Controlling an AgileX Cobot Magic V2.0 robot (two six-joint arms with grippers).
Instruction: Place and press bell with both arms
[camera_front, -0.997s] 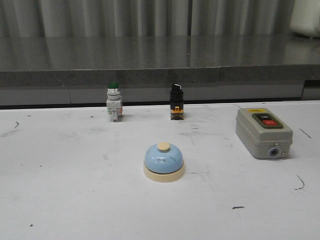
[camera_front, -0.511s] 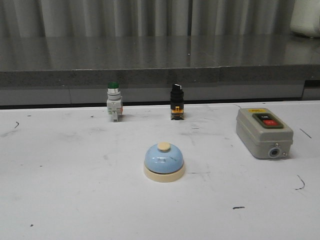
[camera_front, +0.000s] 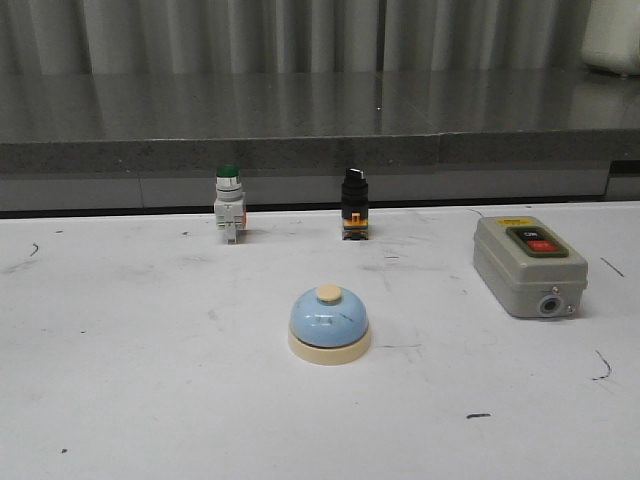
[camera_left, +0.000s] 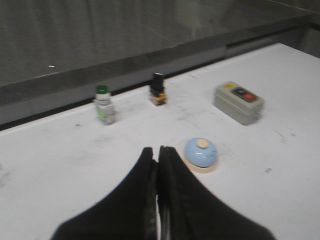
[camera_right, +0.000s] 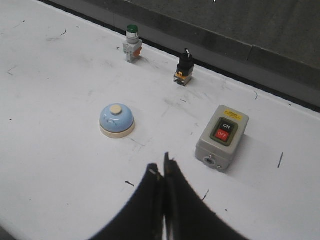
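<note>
The bell (camera_front: 329, 324), pale blue dome on a cream base with a cream knob, stands upright on the white table near the middle. It also shows in the left wrist view (camera_left: 201, 154) and the right wrist view (camera_right: 116, 120). My left gripper (camera_left: 156, 150) is shut and empty, high above the table, short of the bell and to its left. My right gripper (camera_right: 163, 165) is shut and empty, also held above the table, short of the bell and to its right. Neither gripper shows in the front view.
A green-capped push button (camera_front: 228, 204) and a black selector switch (camera_front: 353, 203) stand at the table's back edge. A grey switch box (camera_front: 528, 265) with red and black buttons lies at the right. A dark ledge (camera_front: 320, 120) runs behind the table.
Nothing on the table has moved; the front view shifts very slightly, and no arm enters it.
</note>
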